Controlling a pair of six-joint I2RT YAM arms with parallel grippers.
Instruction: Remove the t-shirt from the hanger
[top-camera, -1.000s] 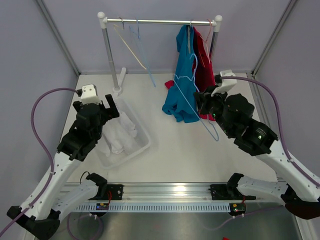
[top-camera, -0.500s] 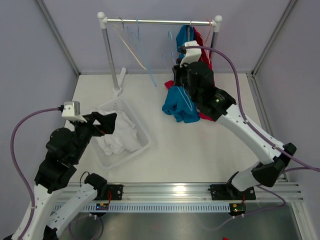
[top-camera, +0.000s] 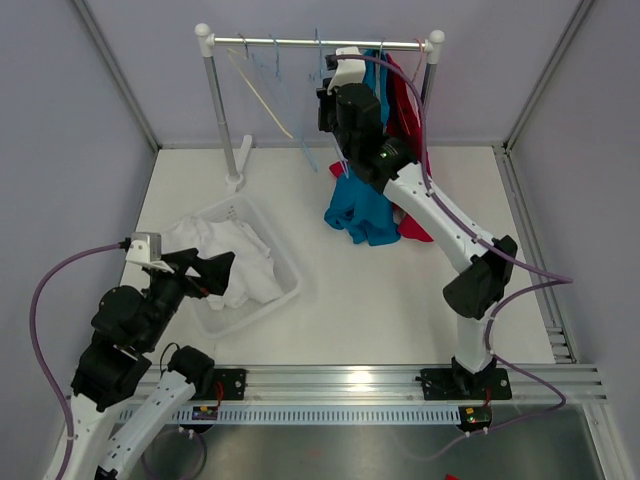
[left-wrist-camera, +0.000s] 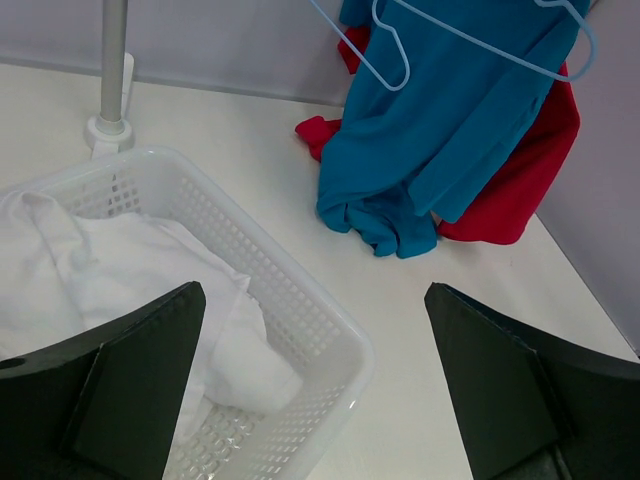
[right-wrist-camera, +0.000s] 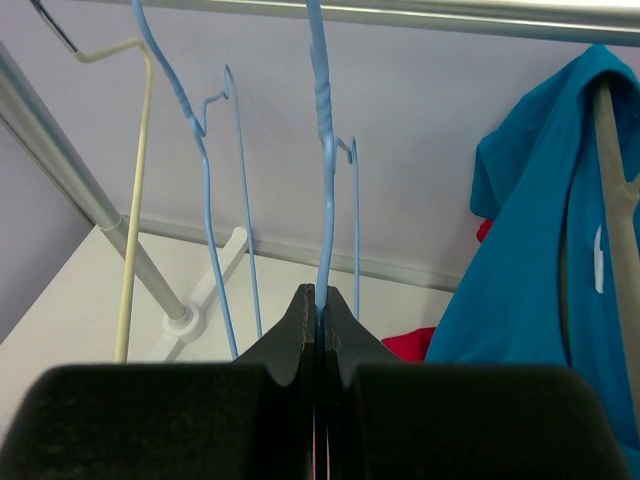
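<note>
While the right hand (right-wrist-camera: 318, 296) is clamped on a bare blue hanger (right-wrist-camera: 323, 170) at the rail (top-camera: 300, 43), the left hand (left-wrist-camera: 312, 292) hovers with fingers spread over the basket (left-wrist-camera: 340, 390) of white garments (left-wrist-camera: 150, 270). The blue t-shirt (top-camera: 360, 205) hangs from the rail down to the table (top-camera: 380, 290), apparently on its own hanger, while the t-shirt from the bare hanger looks already removed.

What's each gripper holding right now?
Left gripper: open, holding nothing.
Right gripper: closed on the blue hanger.

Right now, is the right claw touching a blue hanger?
Touching. The right wrist view shows the right gripper shut on the blue hanger, its wire pinched tight with no gap.
</note>
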